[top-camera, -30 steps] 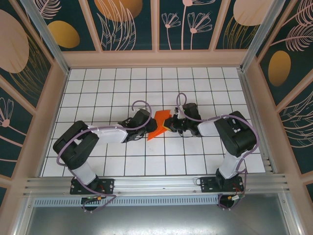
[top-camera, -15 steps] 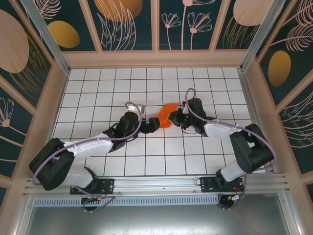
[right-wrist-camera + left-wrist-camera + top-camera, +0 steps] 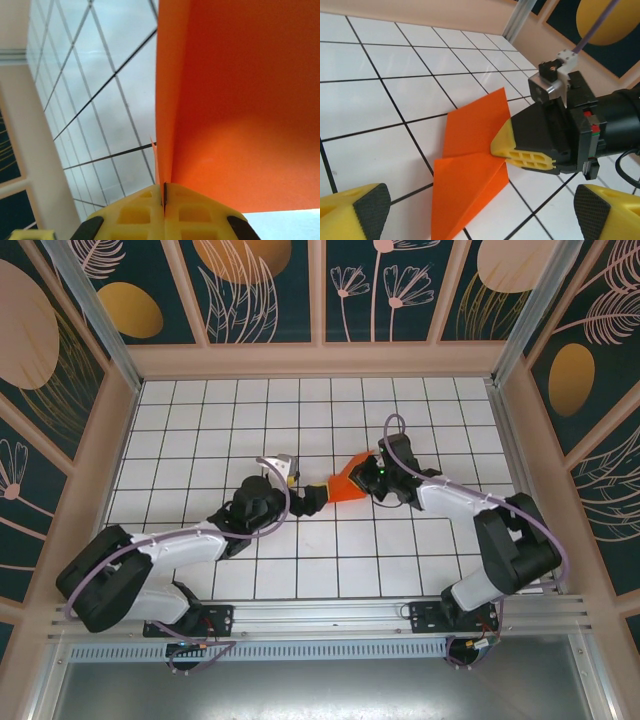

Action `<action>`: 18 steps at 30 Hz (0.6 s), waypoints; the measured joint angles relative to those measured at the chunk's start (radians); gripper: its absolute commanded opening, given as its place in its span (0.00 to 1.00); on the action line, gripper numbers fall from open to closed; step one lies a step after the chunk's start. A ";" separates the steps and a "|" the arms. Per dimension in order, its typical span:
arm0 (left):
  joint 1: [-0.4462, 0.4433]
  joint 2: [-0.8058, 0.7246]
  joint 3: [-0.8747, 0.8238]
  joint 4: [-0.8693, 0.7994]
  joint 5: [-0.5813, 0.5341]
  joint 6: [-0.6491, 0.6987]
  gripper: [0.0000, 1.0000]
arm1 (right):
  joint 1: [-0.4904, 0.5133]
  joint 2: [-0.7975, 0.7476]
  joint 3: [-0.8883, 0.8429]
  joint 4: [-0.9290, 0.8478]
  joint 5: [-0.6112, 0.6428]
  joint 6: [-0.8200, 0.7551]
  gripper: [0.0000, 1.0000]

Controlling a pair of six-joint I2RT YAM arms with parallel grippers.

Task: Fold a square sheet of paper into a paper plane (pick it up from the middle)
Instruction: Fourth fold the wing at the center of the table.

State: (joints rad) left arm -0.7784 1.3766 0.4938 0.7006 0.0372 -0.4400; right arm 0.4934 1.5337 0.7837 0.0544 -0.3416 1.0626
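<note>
The orange-red sheet of paper is folded into a pointed plane shape with a centre crease. It is near the middle of the tiled table. My right gripper is shut on its right edge; the paper rises straight out of the shut jaws of that gripper. In the left wrist view the paper is held up off the tiles, and the right gripper's yellow fingers pinch its edge. My left gripper stands open just left of the paper, its wide-apart pads touching nothing.
The white tiled table is walled by a raised beige rim and metal corner posts. Both arms reach in toward the centre, their purple cables looping above them. Free tiles lie all round the paper.
My left gripper has opened and let go of the paper. The left arm has stretched out and risen. The right gripper, still shut, keeps the paper and has shifted it slightly right.
</note>
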 measured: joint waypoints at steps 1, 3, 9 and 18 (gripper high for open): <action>-0.003 0.028 0.005 0.008 0.000 0.026 0.93 | 0.000 0.016 0.000 -0.001 0.000 0.015 0.01; -0.010 0.087 0.025 0.009 0.000 0.076 0.89 | -0.001 0.036 0.000 -0.004 0.000 0.039 0.01; -0.051 0.238 0.044 0.076 -0.001 0.259 0.87 | -0.006 0.056 0.000 -0.007 -0.011 0.088 0.01; -0.068 0.419 0.135 0.082 -0.030 0.457 0.78 | -0.016 0.084 0.000 -0.011 -0.034 0.100 0.02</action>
State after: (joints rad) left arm -0.8459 1.7954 0.6292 0.7830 0.0071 0.0170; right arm 0.4774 1.6173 0.7837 0.0433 -0.3752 1.1622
